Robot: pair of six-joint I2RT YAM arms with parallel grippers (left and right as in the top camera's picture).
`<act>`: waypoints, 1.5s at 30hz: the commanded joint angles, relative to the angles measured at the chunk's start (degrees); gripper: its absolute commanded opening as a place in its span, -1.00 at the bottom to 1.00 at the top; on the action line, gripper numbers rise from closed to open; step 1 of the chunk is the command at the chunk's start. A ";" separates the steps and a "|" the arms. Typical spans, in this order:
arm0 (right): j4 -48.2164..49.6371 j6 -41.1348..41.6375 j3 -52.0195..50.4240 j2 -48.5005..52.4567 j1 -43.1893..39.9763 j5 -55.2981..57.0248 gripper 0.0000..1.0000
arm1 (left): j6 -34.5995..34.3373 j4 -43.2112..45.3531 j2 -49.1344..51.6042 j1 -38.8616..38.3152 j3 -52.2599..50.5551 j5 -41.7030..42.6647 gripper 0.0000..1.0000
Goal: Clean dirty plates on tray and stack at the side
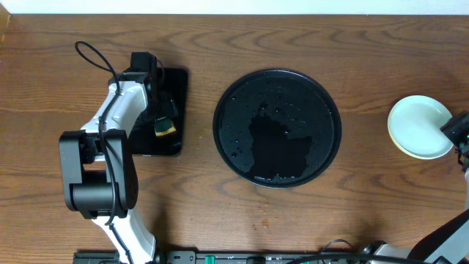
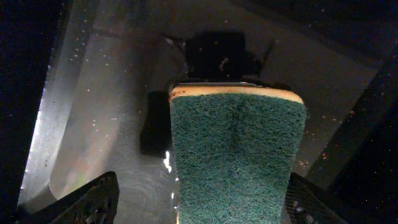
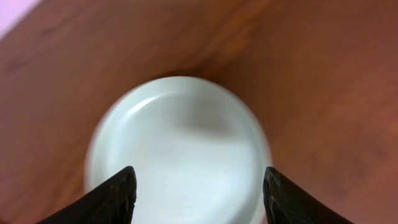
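Observation:
The round black tray [image 1: 277, 128] sits mid-table, wet and with no plates on it. The plates [image 1: 419, 126] stand in a stack on the table at the right. The top one is pale blue-white, and a yellowish rim shows at the lower edge. My right gripper [image 1: 456, 132] is open just above the stack; the wrist view shows the top plate [image 3: 180, 134] between its spread fingers [image 3: 198, 193]. My left gripper [image 1: 163, 119] is open over a green and yellow sponge [image 2: 236, 155], its fingers [image 2: 202, 205] spread wider than the sponge.
The sponge [image 1: 164, 129] lies on a small rectangular black tray [image 1: 176, 84] at the left. The left arm's base stands at the front left. Bare wooden table lies between the trays and around the plate stack.

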 commanded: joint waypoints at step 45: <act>-6.32 -8.20 -0.85 -9.20 28.41 -6.56 0.98 | 0.09 -0.13 0.02 0.09 -0.26 -0.74 0.68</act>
